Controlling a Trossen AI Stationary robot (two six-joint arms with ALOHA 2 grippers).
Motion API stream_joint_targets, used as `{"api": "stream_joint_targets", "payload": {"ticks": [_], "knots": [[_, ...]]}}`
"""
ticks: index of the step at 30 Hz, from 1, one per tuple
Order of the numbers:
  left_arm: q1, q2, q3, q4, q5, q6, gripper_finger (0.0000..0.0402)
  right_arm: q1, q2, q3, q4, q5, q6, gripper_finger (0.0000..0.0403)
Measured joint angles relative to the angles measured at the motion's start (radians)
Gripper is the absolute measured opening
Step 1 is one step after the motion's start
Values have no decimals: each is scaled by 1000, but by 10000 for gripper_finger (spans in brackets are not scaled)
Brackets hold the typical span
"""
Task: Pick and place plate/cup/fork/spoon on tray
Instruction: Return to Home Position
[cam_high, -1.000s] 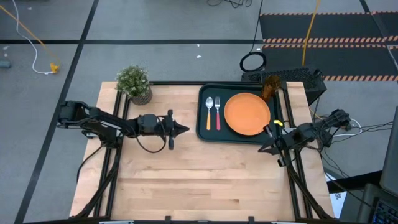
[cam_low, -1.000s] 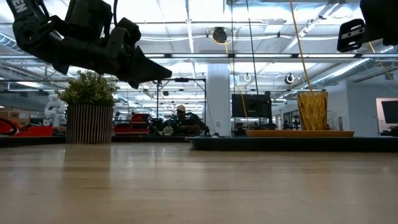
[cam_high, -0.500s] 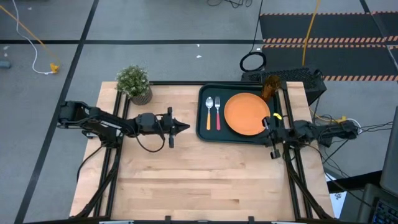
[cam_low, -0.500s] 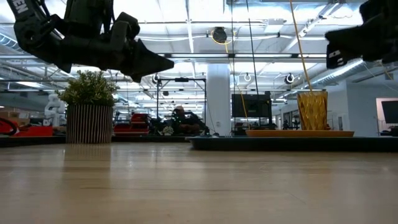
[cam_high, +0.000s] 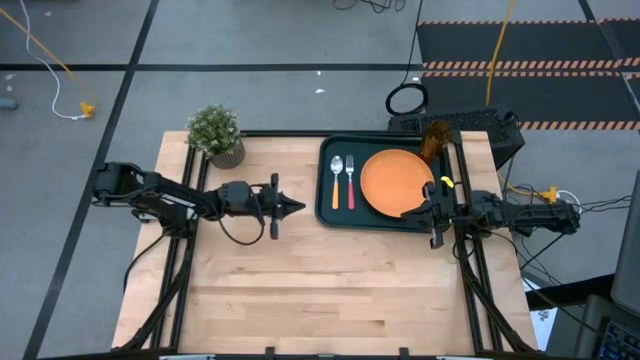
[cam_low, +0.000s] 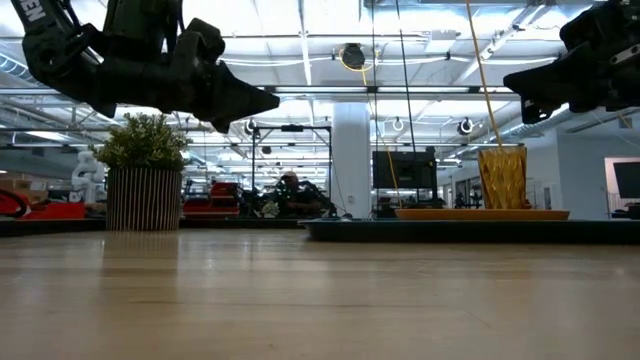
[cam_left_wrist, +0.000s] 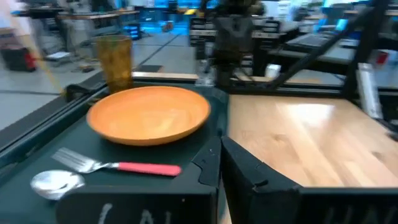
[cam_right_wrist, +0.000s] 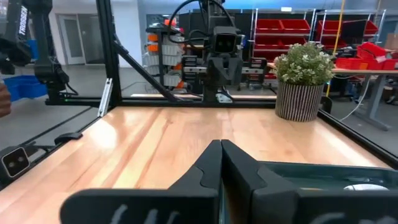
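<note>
Two grippers, both mine, are pinched closed on nothing. My left gripper (cam_high: 297, 206) hangs above the pale wooden table (cam_high: 300, 290), its tip aimed at the large dark green rectangular tray (cam_high: 327, 212) but short of the rim; that arm is held well above the table and level from the table's left side. My right gripper (cam_high: 409, 213) hovers over the tray's edge beside the flat round orange plate (cam_high: 397, 183), arm stretched level from the right side. On the tray, left of the plate, the small orange-handled metal spoon (cam_high: 337, 178) and small red-pink-handled metal fork (cam_high: 350, 182) lie side by side; the amber-brown translucent plastic cup (cam_high: 435, 138) stands at its far right corner. Placement looks complete; I judge only drawing both arms back remains.
</note>
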Motion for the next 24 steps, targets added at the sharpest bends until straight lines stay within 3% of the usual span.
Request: {"api": "stream_joint_targets", "payload": {"ticks": [3, 12, 24], "knots": [[16, -25, -42, 20, 53, 3, 4, 0, 0, 0, 1, 0, 6, 0], [65, -93, -350, 354, 8, -122, 3, 0, 0, 0, 8, -2, 11, 0], [-59, -165, -360, 274, -78, -92, 2, 0, 11, 0, 7, -1, 11, 0]]}}
